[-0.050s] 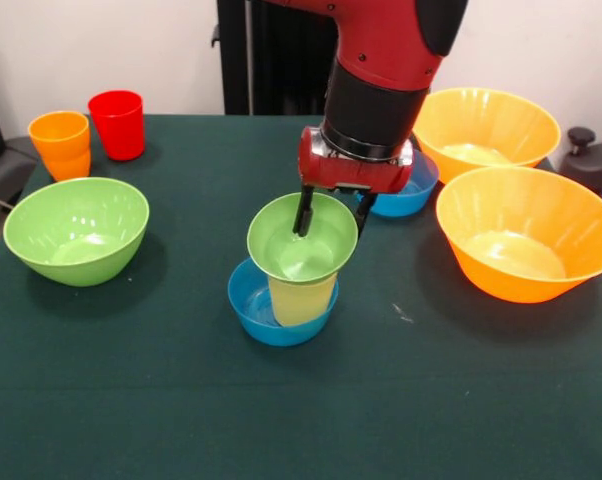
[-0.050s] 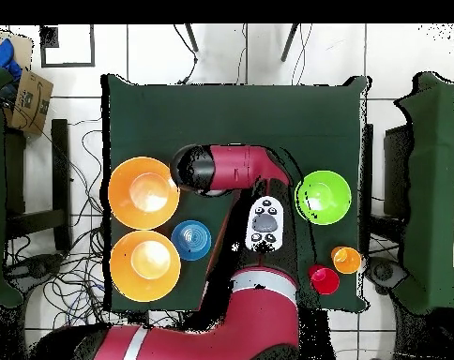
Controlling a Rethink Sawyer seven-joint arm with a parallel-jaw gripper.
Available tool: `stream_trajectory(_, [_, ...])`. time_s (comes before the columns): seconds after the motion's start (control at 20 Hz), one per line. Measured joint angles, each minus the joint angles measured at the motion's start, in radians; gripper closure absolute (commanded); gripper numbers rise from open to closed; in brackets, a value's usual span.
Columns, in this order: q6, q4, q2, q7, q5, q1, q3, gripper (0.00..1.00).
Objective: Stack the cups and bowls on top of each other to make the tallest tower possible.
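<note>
At bench centre I see the tower (image 1: 286, 290): small blue bowl, yellow cup, small green bowl (image 1: 301, 238) on top. My claw (image 1: 333, 212) straddles that bowl's rim at 1 o'clock, not grasping it

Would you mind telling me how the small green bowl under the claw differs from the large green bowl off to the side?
The small green bowl sits perched on a yellow cup inside a blue bowl, while the large green bowl rests directly on the table. The small one is clearly narrower. The claw straddles the small bowl's far rim; nothing touches the large one. Both are glossy, light green, upright and empty.
</note>
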Motion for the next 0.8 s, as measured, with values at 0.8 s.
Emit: stream_trajectory(0.8, [0.032,0.0,-0.146,0.017,0.048,0.051,-0.047,0.0])
